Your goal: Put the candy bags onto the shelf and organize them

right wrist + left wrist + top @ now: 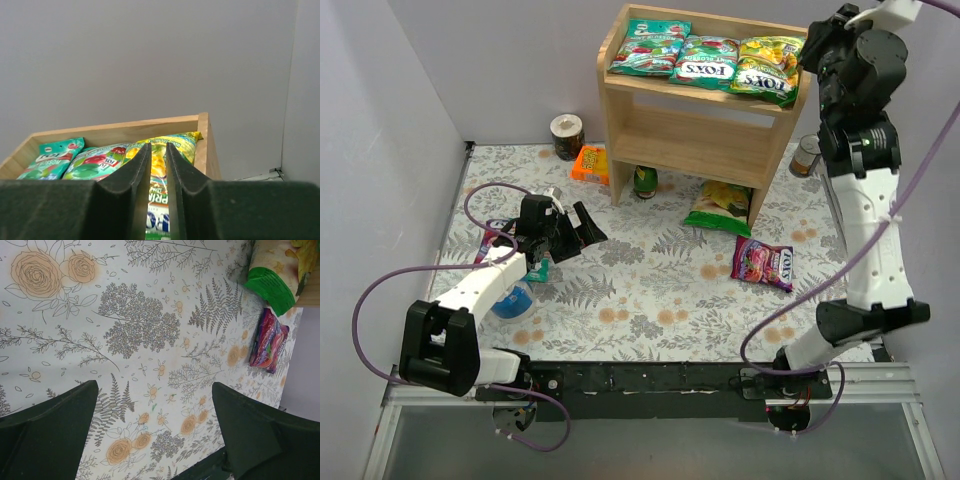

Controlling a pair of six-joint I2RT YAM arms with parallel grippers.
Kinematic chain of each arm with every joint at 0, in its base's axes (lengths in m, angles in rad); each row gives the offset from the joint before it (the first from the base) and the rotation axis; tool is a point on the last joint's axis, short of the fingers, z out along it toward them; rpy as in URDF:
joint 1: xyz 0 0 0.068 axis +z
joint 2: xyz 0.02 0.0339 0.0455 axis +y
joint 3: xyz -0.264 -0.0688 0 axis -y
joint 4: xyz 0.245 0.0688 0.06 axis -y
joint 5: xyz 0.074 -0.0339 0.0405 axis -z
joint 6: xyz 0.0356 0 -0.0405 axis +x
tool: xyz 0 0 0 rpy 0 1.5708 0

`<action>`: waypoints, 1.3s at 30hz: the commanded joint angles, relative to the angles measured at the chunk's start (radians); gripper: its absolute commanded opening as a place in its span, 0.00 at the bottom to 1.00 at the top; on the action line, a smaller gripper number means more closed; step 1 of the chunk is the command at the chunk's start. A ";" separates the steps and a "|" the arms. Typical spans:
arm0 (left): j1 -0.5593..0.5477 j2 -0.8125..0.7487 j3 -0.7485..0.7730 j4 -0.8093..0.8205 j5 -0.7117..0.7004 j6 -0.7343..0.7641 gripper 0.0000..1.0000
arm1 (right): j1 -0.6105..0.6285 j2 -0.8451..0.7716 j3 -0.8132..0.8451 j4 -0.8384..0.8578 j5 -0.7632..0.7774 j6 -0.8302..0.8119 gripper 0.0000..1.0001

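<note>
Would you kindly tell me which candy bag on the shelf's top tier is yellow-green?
The candy bag at the right end of the shelf; the ones left of it are teal.

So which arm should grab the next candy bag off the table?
Probably left: the left end effector hangs open low over the table, bags beside it. The right end effector is up at the shelf.

Plain pale-grey walls (520,60) — floral-print table cover (650,290), ferns and orange blooms
</note>
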 commanded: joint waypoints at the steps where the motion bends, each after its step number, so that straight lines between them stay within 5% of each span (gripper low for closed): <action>1: -0.004 -0.055 0.001 0.008 0.000 0.009 0.98 | -0.039 0.109 0.146 0.021 -0.051 0.019 0.23; 20: -0.004 -0.036 -0.009 0.019 -0.041 0.010 0.98 | -0.102 0.313 0.169 0.144 -0.174 0.097 0.16; 39: -0.004 -0.022 -0.012 0.019 -0.061 0.018 0.98 | 0.108 0.399 0.149 0.245 0.215 -0.004 0.12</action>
